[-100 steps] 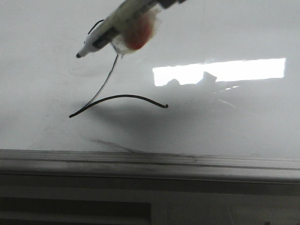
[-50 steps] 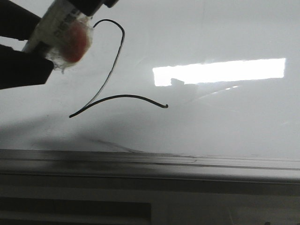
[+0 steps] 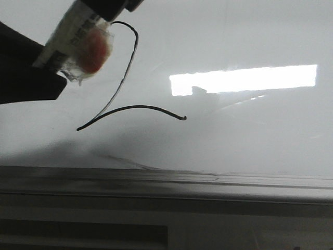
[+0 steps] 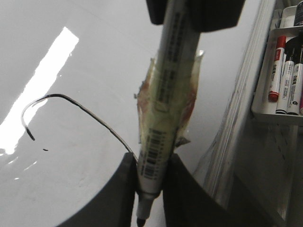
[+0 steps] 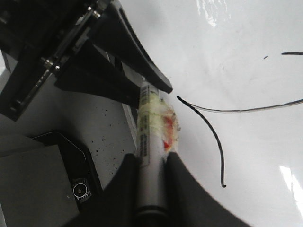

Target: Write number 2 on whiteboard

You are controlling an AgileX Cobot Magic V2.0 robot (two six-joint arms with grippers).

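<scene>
One grey metal edge rail (image 3: pixel 208 182) runs along the near side of the large glossy white-grey whiteboard (image 3: pixel 250 140), the surface that carries the writing. Just beyond the rail a faint grey smudge streak (image 3: pixel 122 159) lies on the board.

Past the smudge sits the thin black hand-drawn number 2 (image 3: pixel 140 106), left of the board's middle in the front view. Its long curved base stroke ends in a small tick on the right. A slanted line climbs from the stroke's left end to a hooked top. To the right of the numeral a bright rectangular light reflection (image 3: pixel 250 79) glares on the board.

At the hooked top, a white-barrelled marker with a barcode label (image 4: pixel 165 94) slants over the board. A wad of clear yellowish tape with an orange-red patch (image 3: pixel 91 49) is wrapped around its middle. The left pincer (image 4: pixel 150 158) is clamped on the marker's tip end, dark fingers pressed to both sides of the barrel and the black nib poking out past them. The right pincer (image 5: pixel 151 158) is clamped on the rear end of the same marker. Whether the nib touches the board cannot be told.

Beside the board's edge, in the left wrist view, a white tray (image 4: pixel 265 113) holds several spare markers, one with a red cap (image 4: pixel 275 71).
</scene>
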